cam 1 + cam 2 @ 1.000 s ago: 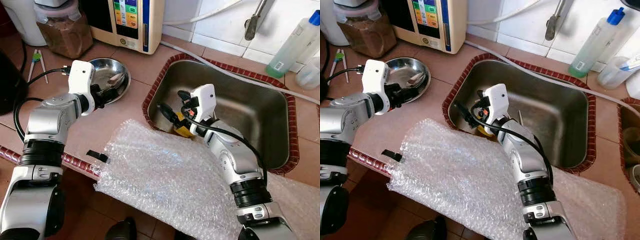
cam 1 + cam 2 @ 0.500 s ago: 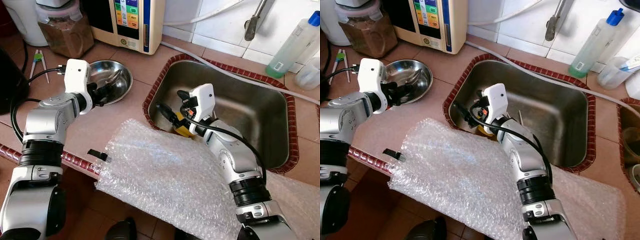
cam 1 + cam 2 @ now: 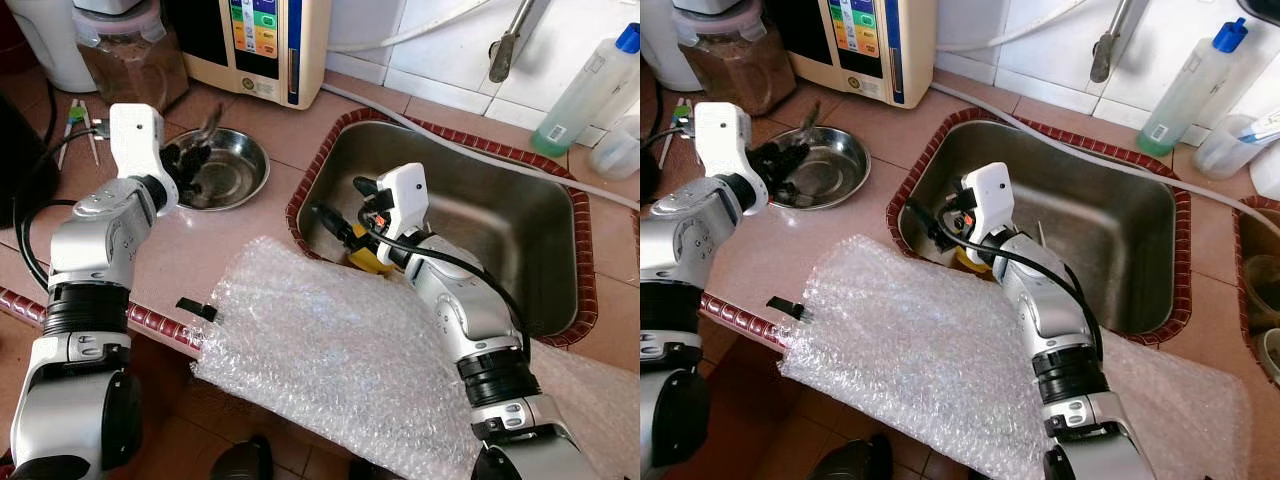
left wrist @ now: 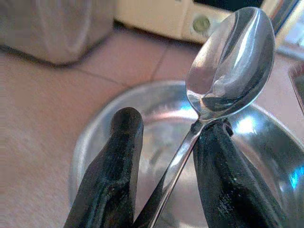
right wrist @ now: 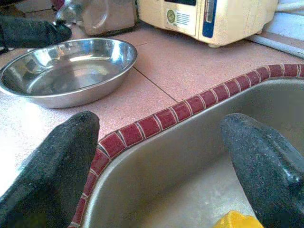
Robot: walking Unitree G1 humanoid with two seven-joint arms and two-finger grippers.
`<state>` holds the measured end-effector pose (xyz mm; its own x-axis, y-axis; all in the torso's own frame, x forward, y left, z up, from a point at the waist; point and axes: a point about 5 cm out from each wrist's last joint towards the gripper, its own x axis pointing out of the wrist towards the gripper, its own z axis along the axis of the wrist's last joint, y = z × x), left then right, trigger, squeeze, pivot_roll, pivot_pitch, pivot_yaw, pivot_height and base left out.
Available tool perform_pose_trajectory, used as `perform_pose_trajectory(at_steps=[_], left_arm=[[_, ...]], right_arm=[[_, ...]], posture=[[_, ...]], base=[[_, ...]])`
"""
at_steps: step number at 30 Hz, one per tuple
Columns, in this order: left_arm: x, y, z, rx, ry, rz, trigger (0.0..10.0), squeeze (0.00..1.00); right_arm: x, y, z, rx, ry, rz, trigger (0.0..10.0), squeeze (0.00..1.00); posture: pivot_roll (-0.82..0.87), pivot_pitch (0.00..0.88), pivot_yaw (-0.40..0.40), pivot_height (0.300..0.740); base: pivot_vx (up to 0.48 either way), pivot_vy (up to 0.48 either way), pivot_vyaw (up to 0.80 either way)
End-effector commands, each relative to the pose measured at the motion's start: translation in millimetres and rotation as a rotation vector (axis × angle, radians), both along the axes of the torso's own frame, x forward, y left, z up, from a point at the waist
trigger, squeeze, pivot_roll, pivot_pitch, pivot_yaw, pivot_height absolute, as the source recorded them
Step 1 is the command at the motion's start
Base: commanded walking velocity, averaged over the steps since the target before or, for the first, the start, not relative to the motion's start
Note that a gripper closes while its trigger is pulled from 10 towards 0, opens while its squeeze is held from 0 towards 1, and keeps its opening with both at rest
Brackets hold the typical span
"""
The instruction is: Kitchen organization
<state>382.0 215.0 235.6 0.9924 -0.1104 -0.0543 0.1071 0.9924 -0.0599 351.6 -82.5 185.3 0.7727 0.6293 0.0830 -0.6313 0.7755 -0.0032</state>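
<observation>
Left gripper (image 4: 164, 178) grips a shiny metal spoon (image 4: 228, 66) by the handle, above the round steel dish (image 3: 222, 168) left of the steel sink (image 3: 500, 215). Right gripper (image 5: 161, 161) hovers spread open inside the sink's near-left corner, over a yellow object (image 3: 368, 262)

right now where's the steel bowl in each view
Left eye view: steel bowl on the counter, upper left, left of the sink.
Right eye view: same place.
Left wrist view: behind the spoon.
Right wrist view: beyond the sink's red rim.
Shared landmark: the cream appliance.
</observation>
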Motion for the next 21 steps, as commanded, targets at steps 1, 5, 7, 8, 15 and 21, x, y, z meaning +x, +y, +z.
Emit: perform_pose_trajectory(at_steps=[1,5,7,8,15,21], left_arm=[[-0.2,-2.7,13,0.001,-0.076,0.012,0.0,0.00],[-1.5,-7.8,20,0.018,-0.141,0.011,0.0,0.00],[-3.3,-14.8,24,0.049,-0.191,-0.014,0.0,0.00],[-4.6,-20.4,25,0.062,-0.215,-0.041,0.0,0.00],[-14.0,-76.9,15,0.047,-0.277,-0.228,0.0,0.00],[-23.0,-108.1,4,0.046,-0.277,-0.331,0.0,0.00]], right_arm=[[2.3,-2.2,1,-0.008,-0.006,-0.019,10.0,0.00],[5.2,-4.7,3,-0.001,-0.019,-0.053,10.0,0.00],[7.8,-7.2,7,0.021,-0.028,-0.084,10.0,0.00],[9.2,-8.3,9,0.043,-0.027,-0.096,10.0,0.00],[15.6,-13.0,29,0.247,-0.023,-0.126,10.0,0.00],[19.7,-18.8,42,0.443,0.011,-0.137,10.0,0.00]], posture=[[0.05,0.177,-0.064,0.740],[0.05,0.176,-0.066,0.740],[0.05,0.175,-0.066,0.740],[0.05,0.175,-0.066,0.740],[0.05,0.168,-0.063,0.740],[0.05,0.163,-0.058,0.740]], base=[[0.000,0.000,0.00],[0.000,0.000,0.00],[0.000,0.000,0.00],[0.000,0.000,0.00],[0.000,0.000,0.00],[0.000,0.000,0.00]])
